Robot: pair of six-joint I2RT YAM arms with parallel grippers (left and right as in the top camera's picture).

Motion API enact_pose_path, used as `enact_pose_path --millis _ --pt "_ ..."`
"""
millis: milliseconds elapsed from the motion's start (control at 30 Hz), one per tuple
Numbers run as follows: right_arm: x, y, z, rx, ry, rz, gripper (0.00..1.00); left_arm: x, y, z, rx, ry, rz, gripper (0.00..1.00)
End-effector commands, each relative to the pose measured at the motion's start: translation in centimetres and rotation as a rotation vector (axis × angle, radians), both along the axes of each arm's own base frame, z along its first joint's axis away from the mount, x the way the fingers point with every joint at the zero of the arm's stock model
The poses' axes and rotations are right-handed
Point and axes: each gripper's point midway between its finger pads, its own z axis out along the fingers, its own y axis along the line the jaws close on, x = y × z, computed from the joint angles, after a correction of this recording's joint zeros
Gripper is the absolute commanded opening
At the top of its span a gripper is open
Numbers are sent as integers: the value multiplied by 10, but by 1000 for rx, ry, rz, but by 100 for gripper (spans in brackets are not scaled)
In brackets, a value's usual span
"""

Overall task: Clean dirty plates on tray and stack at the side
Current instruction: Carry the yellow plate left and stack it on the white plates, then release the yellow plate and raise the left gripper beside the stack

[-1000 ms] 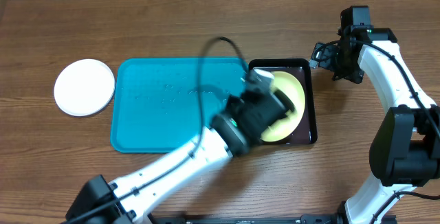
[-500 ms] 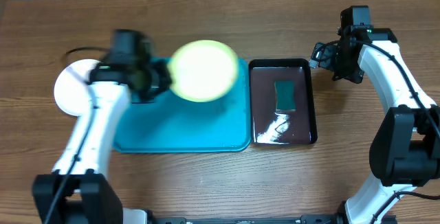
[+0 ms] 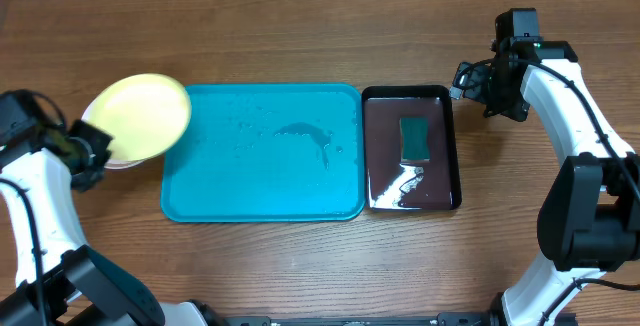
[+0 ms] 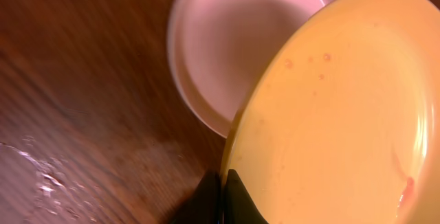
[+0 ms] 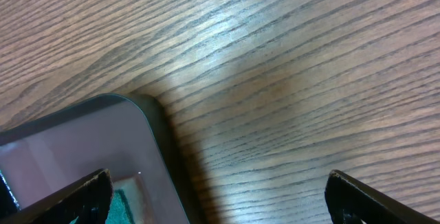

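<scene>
Wooden table (image 3: 300,36), overhead view. The turquoise tray (image 3: 240,181) sits centre with no plate on it, only water beads and a wet streak. The black tray (image 3: 455,146) lies just beside its right edge and holds a green sponge (image 3: 414,138) in a film of water. The white plate (image 4: 234,38) lies flat on the table left of the turquoise tray. The yellow plate (image 3: 143,116) hangs tilted above it, overlapping most of it but offset toward the tray. A third plate is not discernible. The left gripper (image 4: 223,189) pinches the yellow plate's rim between closed fingers, a thin edge grip. The right gripper (image 5: 220,203) is spread wide and holds nothing, idle over the table at the black tray's far corner. Risks: plate is wet and held by the rim alone — it may pivot or slip in the pinch. Let go while tilted and off-centre, it could slide off the white plate onto the wood. A faint reddish mark (image 4: 405,186) shows near the yellow rim — possibly residue, which would go into the stack.
</scene>
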Motion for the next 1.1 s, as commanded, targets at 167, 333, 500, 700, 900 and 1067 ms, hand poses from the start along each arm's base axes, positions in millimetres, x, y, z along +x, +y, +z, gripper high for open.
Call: enact_pose_path --millis 167,333,500,700,900,1067 --pt "5 -2 4 -1 -17 -8 100 -3 36 -15 137 20 79 4" --pt "5 -2 4 -1 -17 -8 100 -1 53 -34 183 64 108 4" --pt "5 -2 4 -1 -17 -8 100 12 58 -48 177 45 100 4" --pt "5 -2 4 -1 -17 -8 100 22 63 -45 192 3 95 7" --pt "5 -2 4 -1 -17 -8 100 45 44 -40 121 -103 -32 74" --pt "5 -2 4 -1 -17 -8 100 78 1 -24 27 -246 -257 95"
